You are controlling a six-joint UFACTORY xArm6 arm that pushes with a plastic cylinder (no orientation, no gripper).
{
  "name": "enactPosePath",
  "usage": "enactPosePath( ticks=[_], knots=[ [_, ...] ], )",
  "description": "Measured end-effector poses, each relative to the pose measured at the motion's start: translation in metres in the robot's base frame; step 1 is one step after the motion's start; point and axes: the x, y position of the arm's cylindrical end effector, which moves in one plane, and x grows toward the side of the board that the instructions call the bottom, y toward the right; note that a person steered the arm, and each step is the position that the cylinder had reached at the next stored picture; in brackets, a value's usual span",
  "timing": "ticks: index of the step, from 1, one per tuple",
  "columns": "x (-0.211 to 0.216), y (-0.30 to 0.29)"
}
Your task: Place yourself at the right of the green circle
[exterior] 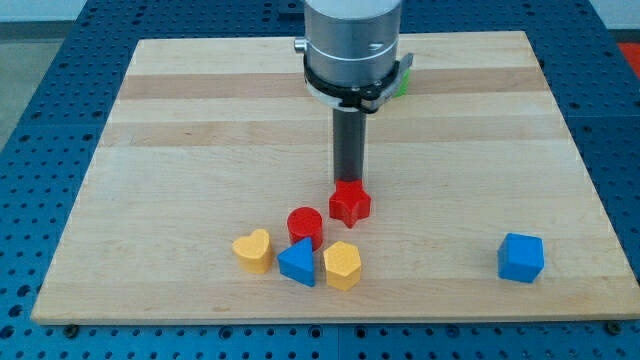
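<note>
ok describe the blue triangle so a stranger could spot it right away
Start at the wooden board and find the cluster near its bottom edge. The blue triangle sits there, between the yellow heart and yellow hexagon, the cluster's only blue piece.

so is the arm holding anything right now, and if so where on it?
Nothing is held. The arm ends in a bare rod; my tip sits just behind the red star block, at its top edge. Contact can't be told.

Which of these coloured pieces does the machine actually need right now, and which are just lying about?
Needed:
- green block, mostly hidden behind the arm at the view's top, shape unclear
- my tip, just behind the red star block

Lying about:
- red star block
- red cylinder block
- yellow heart block
- blue triangle block
- yellow hexagon block
- blue cube-like block
</note>
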Motion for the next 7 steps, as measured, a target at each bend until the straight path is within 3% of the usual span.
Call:
enactPosePath(
  ticks=[2, 3, 7],
  knots=[
    [0.031, -0.003],
    [0.025, -0.001],
    [-0.114, 0.082]
  ],
)
